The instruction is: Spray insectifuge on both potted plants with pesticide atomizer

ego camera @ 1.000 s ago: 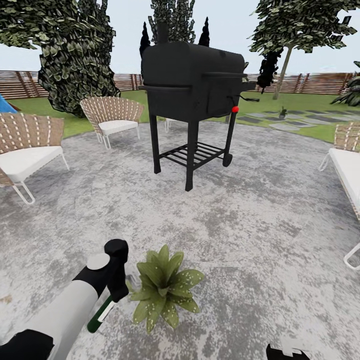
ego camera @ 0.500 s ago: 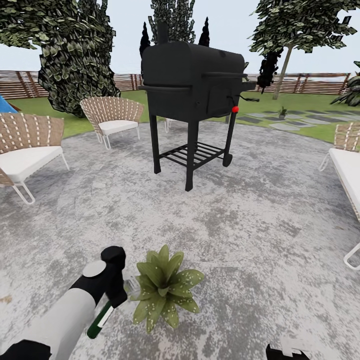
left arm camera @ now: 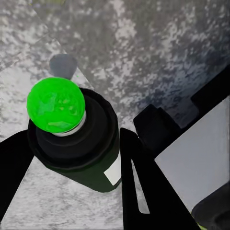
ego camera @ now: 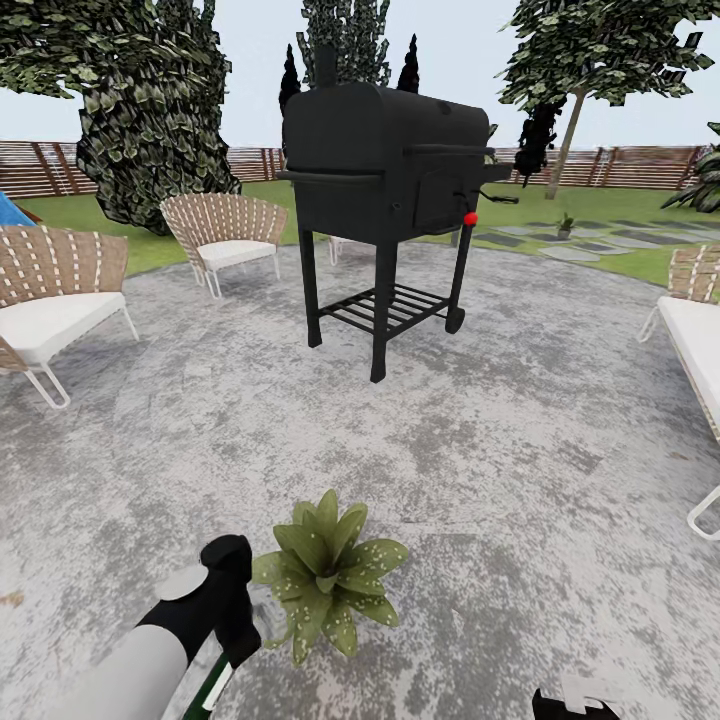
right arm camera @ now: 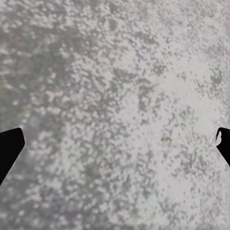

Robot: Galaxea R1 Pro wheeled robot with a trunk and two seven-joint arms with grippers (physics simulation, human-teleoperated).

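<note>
Dark green pesticide atomizer [left arm camera: 79, 139], white label band, bright green cap.

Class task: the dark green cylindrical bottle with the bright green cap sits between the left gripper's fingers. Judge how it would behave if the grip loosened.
The dark green cylindrical bottle looks smooth-walled, so it may slip between the left gripper's black fingers. Being round and slim, it would probably roll on the grey speckled patio. It seems rigid, unlikely to flex.

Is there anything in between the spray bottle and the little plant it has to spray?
Nothing visible is in the way. The left gripper holds the pesticide atomizer in its jaws, right beside the potted plant on the grey patio. The black grill stands well beyond the plant.
</note>
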